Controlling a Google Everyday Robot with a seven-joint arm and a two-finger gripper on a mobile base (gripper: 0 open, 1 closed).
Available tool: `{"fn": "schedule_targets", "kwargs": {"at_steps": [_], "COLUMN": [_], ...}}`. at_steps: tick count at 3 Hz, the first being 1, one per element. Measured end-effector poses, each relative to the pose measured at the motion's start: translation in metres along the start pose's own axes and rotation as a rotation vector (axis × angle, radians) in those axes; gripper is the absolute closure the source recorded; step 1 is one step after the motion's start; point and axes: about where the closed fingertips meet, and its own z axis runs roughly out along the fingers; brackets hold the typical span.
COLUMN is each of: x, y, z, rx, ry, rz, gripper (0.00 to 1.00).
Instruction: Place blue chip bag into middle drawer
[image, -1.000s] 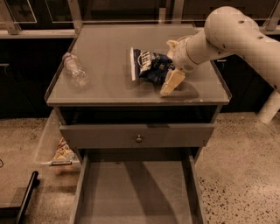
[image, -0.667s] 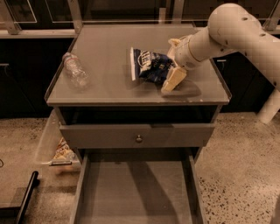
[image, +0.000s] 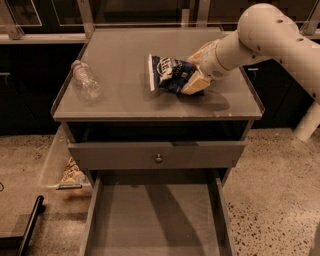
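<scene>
The blue chip bag (image: 167, 72) lies on the grey cabinet top (image: 125, 100), right of the middle. My gripper (image: 196, 71) reaches in from the right on the white arm, and its pale fingers (image: 195, 86) are closing on the bag's right end. The middle drawer (image: 92, 220), a wide grey tray with a flat floor, is pulled out at the bottom of the view and holds nothing. It lies below and in front of the bag.
A clear plastic bottle (image: 85, 80) lies on the top's left side. A shut drawer front with a small knob (image: 158, 158) sits above the open tray. A clear bin with a snack packet (image: 72, 172) stands left of the cabinet. A black bar (image: 30, 225) lies on the floor at lower left.
The gripper has begun to close on the bag's right end. Bottle and drawers have not moved.
</scene>
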Motion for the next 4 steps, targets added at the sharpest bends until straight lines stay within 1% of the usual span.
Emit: {"fn": "schedule_targets", "kwargs": {"at_steps": [2, 3, 4], "x": [0.0000, 0.0000, -0.0066], "y": [0.0000, 0.0000, -0.0010], "z": [0.0001, 0.0001, 0.0027], "rx": [0.000, 0.000, -0.008], "ry": [0.000, 0.000, -0.013], "rz": [0.000, 0.000, -0.009], "gripper": [0.88, 1.00, 1.00]}}
